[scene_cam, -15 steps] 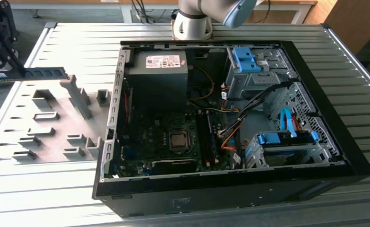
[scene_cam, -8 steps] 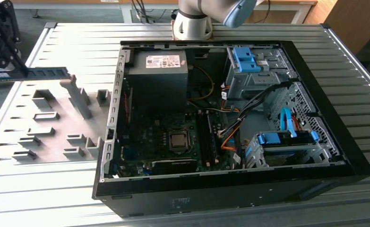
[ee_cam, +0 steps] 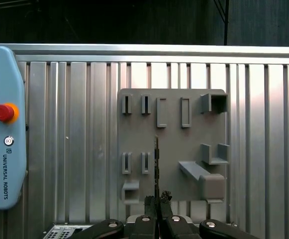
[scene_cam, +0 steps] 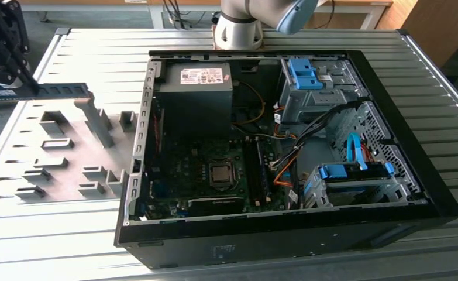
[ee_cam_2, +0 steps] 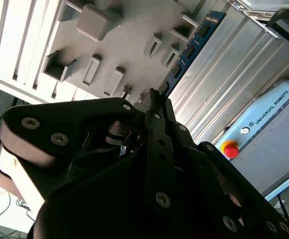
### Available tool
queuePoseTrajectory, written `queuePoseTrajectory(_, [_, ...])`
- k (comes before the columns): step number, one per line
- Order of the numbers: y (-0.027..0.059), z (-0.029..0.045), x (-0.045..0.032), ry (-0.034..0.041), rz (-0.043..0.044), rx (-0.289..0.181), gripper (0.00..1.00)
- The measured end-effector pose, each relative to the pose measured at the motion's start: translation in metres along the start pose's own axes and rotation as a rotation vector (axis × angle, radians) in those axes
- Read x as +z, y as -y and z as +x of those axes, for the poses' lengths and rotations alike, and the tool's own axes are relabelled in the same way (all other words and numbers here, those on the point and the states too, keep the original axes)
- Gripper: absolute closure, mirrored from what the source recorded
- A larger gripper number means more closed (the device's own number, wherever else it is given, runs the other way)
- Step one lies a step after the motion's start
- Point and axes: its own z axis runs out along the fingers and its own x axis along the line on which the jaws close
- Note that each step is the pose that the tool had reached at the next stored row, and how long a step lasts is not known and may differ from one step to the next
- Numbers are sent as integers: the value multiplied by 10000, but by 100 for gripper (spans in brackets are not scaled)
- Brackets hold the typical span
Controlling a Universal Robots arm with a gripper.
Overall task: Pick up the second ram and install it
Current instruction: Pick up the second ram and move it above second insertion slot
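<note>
Your black gripper (scene_cam: 27, 86) is at the upper left of the exterior view. Its jaws pinch the second ram (scene_cam: 61, 91), a long, thin blue-green circuit-board stick. The stick lies level along the upper edge of the flat gray plastic fixture plate (scene_cam: 65, 170), which rests on the ribbed aluminium table (scene_cam: 96, 52). The open black computer case (scene_cam: 416, 158) fills the centre and right of that frame, well apart from the stick. The dark green motherboard (scene_cam: 189, 170) lies inside it. In the first wrist view you see the stick (ee_cam: 156, 159) edge-on, clamped between the fingertips (ee_cam: 149, 201) over the gray plate (ee_cam: 174, 129). In the second wrist view the stick (ee_cam_2: 190, 47) reaches out from the gripper (ee_cam_2: 156, 99).
</note>
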Motion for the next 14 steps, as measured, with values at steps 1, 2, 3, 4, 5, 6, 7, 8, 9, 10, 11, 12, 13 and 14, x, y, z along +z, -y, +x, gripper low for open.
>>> queuePoseTrajectory(1, [7,0,0,0,0,0,86])
queuePoseTrajectory(2, [14,0,0,0,0,0,86])
queuePoseTrajectory(3, [24,0,0,0,0,0,86])
queuePoseTrajectory(4, [31,0,0,0,0,0,86])
queuePoseTrajectory(5, [38,0,0,1,1,0,86])
queuePoseTrajectory(6, [45,0,0,1,1,0,86])
queuePoseTrajectory(7, [52,0,-1,0,0,0,86])
queuePoseTrajectory(8, [59,0,0,0,0,0,86])
queuePoseTrajectory(9, [66,-1,-1,0,0,0,86])
queuePoseTrajectory(10, [73,-1,0,1,0,0,86])
queuePoseTrajectory(11, [80,-1,-1,0,0,0,86])
queuePoseTrajectory(12, [87,-1,0,1,1,0,86])
queuePoseTrajectory(13, [94,-1,-1,0,0,0,86])
queuePoseTrajectory(14, [102,-1,-1,0,0,0,86])
